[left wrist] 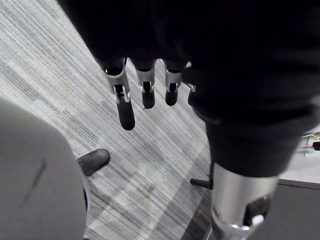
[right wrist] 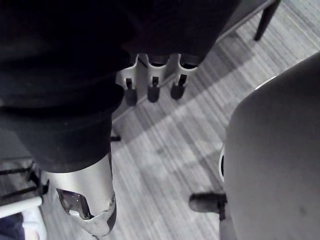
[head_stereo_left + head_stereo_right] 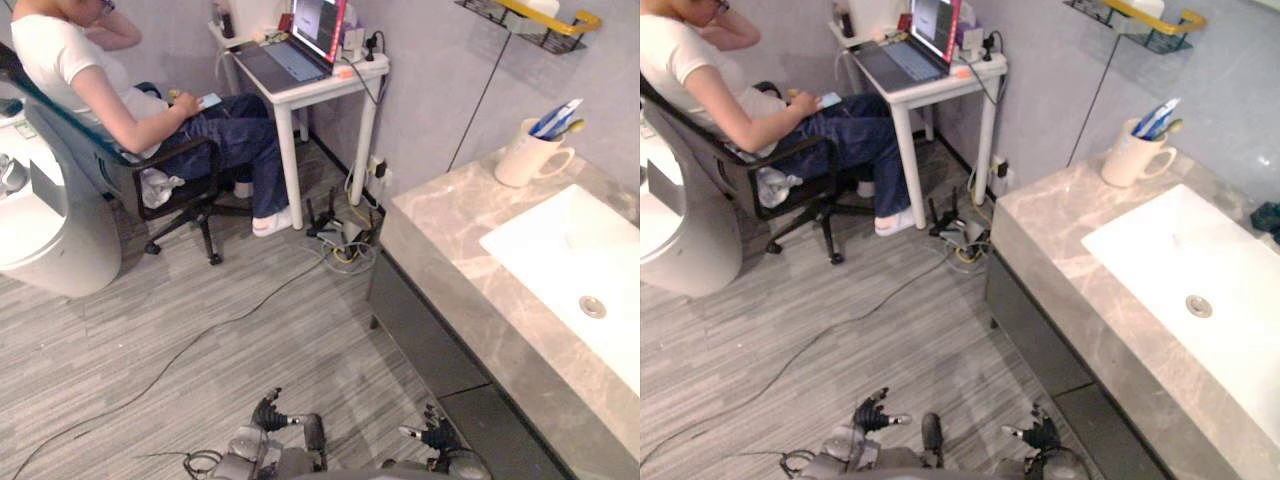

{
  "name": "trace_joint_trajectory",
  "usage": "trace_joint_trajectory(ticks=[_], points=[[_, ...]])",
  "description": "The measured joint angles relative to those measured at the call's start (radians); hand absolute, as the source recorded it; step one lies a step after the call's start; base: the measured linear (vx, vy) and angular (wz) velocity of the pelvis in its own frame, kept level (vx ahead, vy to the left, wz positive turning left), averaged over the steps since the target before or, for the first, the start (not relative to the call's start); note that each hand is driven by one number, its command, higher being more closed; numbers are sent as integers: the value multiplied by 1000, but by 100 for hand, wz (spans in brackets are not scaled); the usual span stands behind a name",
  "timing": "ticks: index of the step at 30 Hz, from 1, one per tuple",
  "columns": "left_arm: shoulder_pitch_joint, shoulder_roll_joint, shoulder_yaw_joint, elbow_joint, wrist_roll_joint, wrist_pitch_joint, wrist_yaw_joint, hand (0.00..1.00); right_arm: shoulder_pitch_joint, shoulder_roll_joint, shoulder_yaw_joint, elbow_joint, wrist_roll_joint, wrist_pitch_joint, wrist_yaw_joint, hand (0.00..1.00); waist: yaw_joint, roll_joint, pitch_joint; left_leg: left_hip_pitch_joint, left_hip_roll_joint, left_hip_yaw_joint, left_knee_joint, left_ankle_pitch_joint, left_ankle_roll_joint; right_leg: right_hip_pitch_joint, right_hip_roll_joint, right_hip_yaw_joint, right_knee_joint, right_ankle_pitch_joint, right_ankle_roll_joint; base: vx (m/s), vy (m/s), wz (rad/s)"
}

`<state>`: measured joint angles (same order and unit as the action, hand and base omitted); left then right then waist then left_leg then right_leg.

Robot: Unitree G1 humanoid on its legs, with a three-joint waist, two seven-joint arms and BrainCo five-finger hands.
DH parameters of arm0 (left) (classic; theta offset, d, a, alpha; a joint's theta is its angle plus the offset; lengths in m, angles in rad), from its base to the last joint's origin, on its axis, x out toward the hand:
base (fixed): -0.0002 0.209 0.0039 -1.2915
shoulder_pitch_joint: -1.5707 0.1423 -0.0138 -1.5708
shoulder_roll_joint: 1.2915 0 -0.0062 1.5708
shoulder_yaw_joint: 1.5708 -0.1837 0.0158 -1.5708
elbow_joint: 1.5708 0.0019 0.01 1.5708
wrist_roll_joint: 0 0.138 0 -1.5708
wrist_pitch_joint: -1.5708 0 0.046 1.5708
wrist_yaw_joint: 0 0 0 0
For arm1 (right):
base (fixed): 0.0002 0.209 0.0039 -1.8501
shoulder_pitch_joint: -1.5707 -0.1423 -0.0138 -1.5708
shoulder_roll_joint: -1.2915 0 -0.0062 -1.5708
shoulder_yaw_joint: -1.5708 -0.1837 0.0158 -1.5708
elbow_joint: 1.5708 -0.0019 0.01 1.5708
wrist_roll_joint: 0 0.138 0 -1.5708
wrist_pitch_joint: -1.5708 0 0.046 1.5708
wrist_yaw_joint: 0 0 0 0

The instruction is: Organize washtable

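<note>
I see the washtable (image 3: 445, 215), a marbled counter with a white sink (image 3: 560, 250) set into its top. A cream mug (image 3: 520, 158) stands upright on the counter just past the sink's far corner, with blue and white toiletries (image 3: 556, 117) sticking out of it. A wire shelf (image 3: 530, 25) with a yellow rail hangs on the wall above the sink. Both hands hang low over the grey floor (image 3: 250, 320), well apart from the sink. My left hand (image 3: 272, 415) has straight, relaxed fingers and holds nothing. My right hand (image 3: 432, 436), the one nearer the sink, is the same. Far from the sink, a person (image 3: 60, 55) sits in an office chair (image 3: 130, 170) beside a small white table (image 3: 320, 90) carrying a laptop (image 3: 305, 40).
</note>
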<state>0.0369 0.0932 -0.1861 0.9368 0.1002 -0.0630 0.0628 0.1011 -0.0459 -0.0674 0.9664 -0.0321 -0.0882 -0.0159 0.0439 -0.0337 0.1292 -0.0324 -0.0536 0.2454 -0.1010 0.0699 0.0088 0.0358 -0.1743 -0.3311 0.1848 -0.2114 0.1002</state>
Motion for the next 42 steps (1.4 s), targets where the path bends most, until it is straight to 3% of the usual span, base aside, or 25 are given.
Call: trace_joint_trajectory(ticks=[3, 9, 11, 12, 13, 14, 16, 19, 21, 23, 24, 25, 27, 29, 31, 32, 33, 34, 35, 37, 42], points=[[3, 8, 2, 6, -1, 0, 0, 0, -9, 9, 9, 0, 0, 0, 0, 0, -2, -10, -4, 1, -9, -2, 0, -2, 7, 12, 2, 2, -28, 15, 2, 103, 9, -5], [3, 8, 39, 2, -13, -3, -9, 0, -47, 20, 10, 3, -12, 8, -1, 0, 8, -15, -4, -7, -39, -9, 7, -23, 63, 31, -23, -10, -62, 25, 33, 139, 14, 4], [2, -7, 36, -3, -21, -9, -19, 0, -58, 14, 18, 2, -18, 9, -1, 0, 0, -8, 1, -19, -59, -48, 28, -55, 97, -21, -57, -13, 83, -1, 67, 226, 71, 50], [0, -15, 30, -5, -23, -11, -19, 0, -65, -3, 18, -2, -18, 8, -1, 0, -5, 12, 8, -18, -55, -83, 66, -77, 107, -88, -77, 20, 271, 2, 50, 237, 100, 70], [-1, -13, 28, -6, -23, -12, -21, 0, -66, -3, 18, -2, -18, 9, -1, 0, -5, 14, 17, -5, -53, -99, 83, -87, 114, -124, -85, 54, 360, -2, 29, 232, 112, 80], [0, -18, 28, -7, -28, -12, -21, 0, -57, -1, 29, -9, -18, 7, 0, 0, -8, 13, 22, 17, -48, -126, 113, -112, 114, -152, -64, 124, 432, -47, 13, 205, 67, 60], [3, -11, 27, -6, -29, -12, -19, 0, -57, -5, 52, -12, -18, 3, 0, 0, -8, 19, 27, 60, -43, -174, 121, -132, 117, -193, -24, 163, 439, -93, 11, 260, 33, 80], [1, -11, 28, -6, -30, -13, -19, 0, -61, -4, 69, -32, -17, -4, 1, 0, -26, 19, 34, 106, -31, -278, 120, -147, 99, -281, 67, 272, 331, -84, 20, 252, -31, 105], [1, -12, 28, -5, -29, -13, -19, 0, -61, -2, 68, -37, -17, -6, 0, 0, -30, 12, 37, 120, -34, -343, 126, -156, 83, -311, 105, 357, 219, -32, 28, 265, -86, 122], [0, -14, 27, -5, -28, -14, -18, 0, -53, -4, 63, -39, -17, -6, 0, 0, -32, -6, 31, 118, -49, -413, 159, -178, 47, -309, 101, 399, 125, 64, 5, 293, -133, 152], [-3, -11, 28, -5, -28, -15, -18, 0, -29, 0, 57, -39, -17, -6, 0, 0, -32, -32, 25, 116, -71, -465, 183, -200, 17, -293, 62, 375, 89, 202, -13, 301, -182, 146], [-12, -20, 31, 2, -28, -15, -15, 0, -31, -7, 53, -38, -17, -5, 2, 0, -30, -22, 26, 115, -60, -478, 189, -210, 6, -285, 61, 348, 98, 192, -24, 336, -232, 157], [-3, -36, 35, 2, -28, -21, -15, 0, -57, -16, 31, -37, -17, -2, 1, 0, -27, 24, 23, 89, -16, -496, 194, -221, -14, -258, 75, 272, 60, 189, -42, 225, -184, 98], [-4, -47, 41, 13, -28, -21, -16, 0, -72, -19, 25, -37, -17, -2, 1, 0, -31, 37, 22, 75, 7, -502, 191, -213, -35, -239, 79, 213, 41, 184, -58, 154, -153, 76], [-10, -64, 40, 17, -28, -22, -18, 0, -69, -19, 23, -38, -16, -2, 0, 0, -32, 35, 23, 77, 33, -435, 199, -221, -79, -190, 73, 156, 20, 183, -63, 111, -110, 82], [-14, -74, 38, 17, -28, -24, -19, 0, -69, -19, 8, -37, -16, -3, -1, 0, -34, 35, 23, 66, 65, -285, 208, -222, -80, -166, 67, 124, 21, 176, -72, 55, -47, 82], [-15, -76, 36, 16, -28, -26, -19, 0, -69, -19, 5, -37, -15, -3, -1, 0, -34, 37, 22, 62, 76, -211, 211, -224, -76, -159, 64, 111, 22, 176, -72, 4, 16, 77], [-17, -70, 36, 15, -28, -30, -19, 0, -69, -16, 3, -37, -8, -8, -1, 0, -33, 32, 24, 43, 95, -61, 234, -220, -54, -146, 57, 93, 28, 162, -61, -14, 35, 77], [-16, -59, 30, 15, -27, -30, -19, 0, -60, -5, -8, -37, -7, -12, -1, 0, -32, 13, 19, 10, 91, 20, 274, -209, -48, -142, 38, 83, 29, 142, -51, -23, 41, 77], [-4, -51, 21, 10, -22, -30, -19, 0, -40, 8, -13, -37, -3, -14, 0, 0, -29, 12, 11, 6, 82, 61, 267, -198, -31, -126, 31, 63, 16, 133, -45, -49, 29, 68], [15, -37, 20, 19, -18, -29, -20, 0, -26, 17, -36, -33, 21, -18, 0, 0, -41, 41, -7, 41, 35, 0, 118, -107, -7, -100, 32, 56, -38, 148, -42, -38, 32, 58]])
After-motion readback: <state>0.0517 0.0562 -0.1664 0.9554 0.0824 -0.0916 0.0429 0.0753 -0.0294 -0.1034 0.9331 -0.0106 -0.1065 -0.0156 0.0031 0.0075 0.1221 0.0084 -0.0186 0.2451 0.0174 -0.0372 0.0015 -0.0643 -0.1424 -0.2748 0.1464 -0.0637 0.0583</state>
